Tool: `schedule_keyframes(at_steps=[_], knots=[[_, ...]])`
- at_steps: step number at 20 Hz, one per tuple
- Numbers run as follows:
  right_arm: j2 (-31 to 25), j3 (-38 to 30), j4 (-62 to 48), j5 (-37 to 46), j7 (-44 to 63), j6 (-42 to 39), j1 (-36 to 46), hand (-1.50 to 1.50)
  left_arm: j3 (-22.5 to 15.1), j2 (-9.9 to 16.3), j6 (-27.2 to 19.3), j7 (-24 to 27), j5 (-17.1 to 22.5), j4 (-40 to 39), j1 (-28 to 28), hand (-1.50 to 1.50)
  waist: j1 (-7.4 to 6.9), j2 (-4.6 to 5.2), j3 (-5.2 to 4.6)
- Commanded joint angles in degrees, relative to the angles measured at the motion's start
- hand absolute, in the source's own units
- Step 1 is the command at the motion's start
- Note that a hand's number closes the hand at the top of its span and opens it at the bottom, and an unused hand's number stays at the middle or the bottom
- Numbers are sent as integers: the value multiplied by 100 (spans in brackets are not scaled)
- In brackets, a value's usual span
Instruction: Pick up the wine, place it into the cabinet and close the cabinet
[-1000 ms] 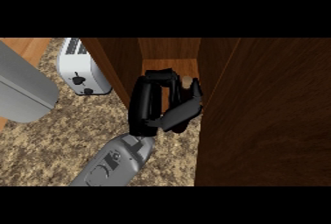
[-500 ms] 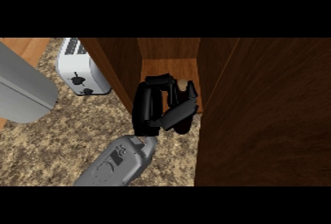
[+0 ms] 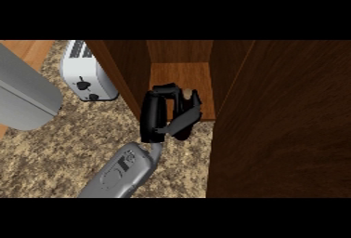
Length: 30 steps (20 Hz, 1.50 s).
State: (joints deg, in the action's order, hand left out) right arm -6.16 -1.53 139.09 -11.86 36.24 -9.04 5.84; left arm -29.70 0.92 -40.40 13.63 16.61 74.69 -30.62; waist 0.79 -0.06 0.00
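My left hand [image 3: 156, 114] reaches into the open cabinet [image 3: 179, 76], just over the front edge of its wooden shelf. Its fingers and thumb are curled round the wine [image 3: 185, 94]. Only a small pale bit of the wine shows above the thumb; the hand hides most of the rest. The cabinet door [image 3: 281, 121] stands open, a tall dark panel along the hand's right side. My right hand shows nowhere.
A white toaster [image 3: 86, 72] stands on the speckled counter [image 3: 61, 158] left of the cabinet's side wall. A large grey appliance [image 3: 24, 93] fills the far left. The open door blocks everything on the right.
The hand has turned slightly and its thumb has drawn in. The pale bit of the wine has shifted left and shows less. The forearm sits a little lower.
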Motion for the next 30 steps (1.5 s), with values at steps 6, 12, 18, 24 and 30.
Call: schedule_keyframes(at_steps=[6, 12, 18, 24, 30], knots=[[174, 332, 710, -133, 278, 108, -209, -150, 355, -91, 227, 1052, 116, -916, 88, 150, -18, 5, -2], [-33, -133, 856, -654, 342, 8, -195, -150, 973, -53, 710, 1268, 310, -1307, -129, 150, 2, 8, -3], [80, -92, 791, -520, 19, -134, -546, -150, 1207, 45, 953, 889, 357, -1546, -431, 150, -9, 2, 0], [105, -63, 775, -606, 61, -96, -462, -150, 1420, -91, 1080, 1251, 776, -2577, -1044, 150, 76, 21, -2], [387, 396, 834, -173, -147, -69, -771, -150, 1643, -84, 925, 883, 491, -3045, -1649, 150, 53, 7, 2]])
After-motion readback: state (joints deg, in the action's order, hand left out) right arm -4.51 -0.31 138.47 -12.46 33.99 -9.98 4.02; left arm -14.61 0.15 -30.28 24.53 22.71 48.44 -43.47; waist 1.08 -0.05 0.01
